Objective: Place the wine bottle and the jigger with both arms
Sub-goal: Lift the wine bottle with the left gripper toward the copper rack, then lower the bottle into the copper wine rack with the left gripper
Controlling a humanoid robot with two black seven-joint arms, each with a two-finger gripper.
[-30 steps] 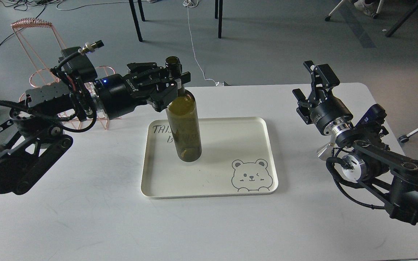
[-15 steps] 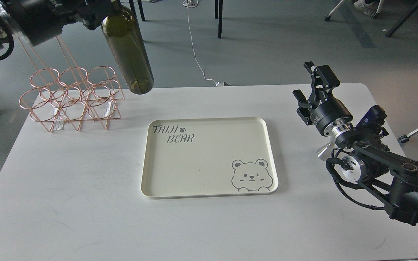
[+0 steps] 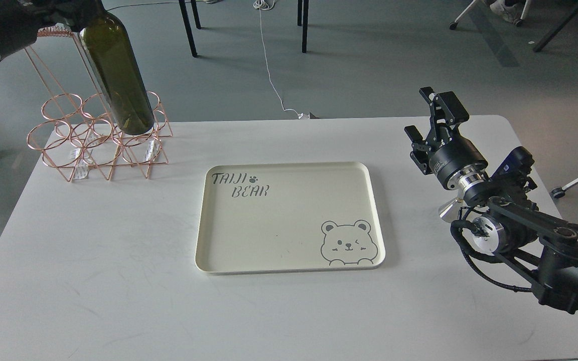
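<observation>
The wine bottle [image 3: 118,75] is dark olive-green and hangs tilted in the air at the top left, its base just over the rose-gold wire rack [image 3: 58,143]. Its neck runs out of the top edge. My left gripper [image 3: 70,11] is mostly cut off at the top-left corner and is shut on the bottle's neck. My right gripper [image 3: 427,114] is open and empty above the table's right side. The jigger [image 3: 447,210] shows only as a small silver cone behind my right arm; the rest is hidden.
A cream tray [image 3: 289,267] with a bear drawing and "TAIJI BEAR" lettering lies flat in the middle of the white table [image 3: 118,281]. Chair legs and cables are on the floor beyond the far edge.
My left arm lifted the wine bottle off the tray, then carried it up and left until its base is over the wire rack. My right arm has barely moved.
</observation>
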